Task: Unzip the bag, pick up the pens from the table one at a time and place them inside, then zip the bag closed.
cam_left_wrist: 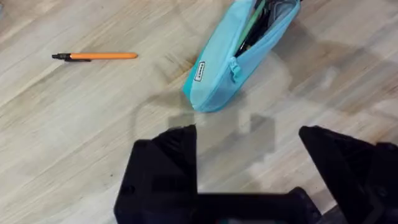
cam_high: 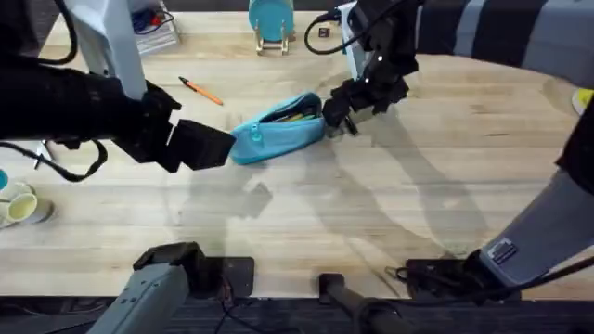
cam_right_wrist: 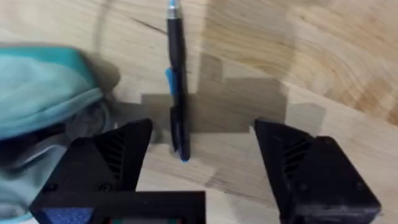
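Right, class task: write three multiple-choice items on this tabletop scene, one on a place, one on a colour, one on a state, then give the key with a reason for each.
1. Where does the orange pen lie?
A. inside the bag
B. on the table, apart from the bag
C. held in the left tool

2. What colour is the bag?
A. light blue
B. red
C. yellow

3. How does the bag's zipper stand?
A. fully shut
B. open, with items showing inside
C. torn off

Key:
1 B, the overhead view shows it on bare table, clear of the bag.
2 A, the fabric is light blue in every view.
3 B, the left wrist view shows a gap along the top with things inside.
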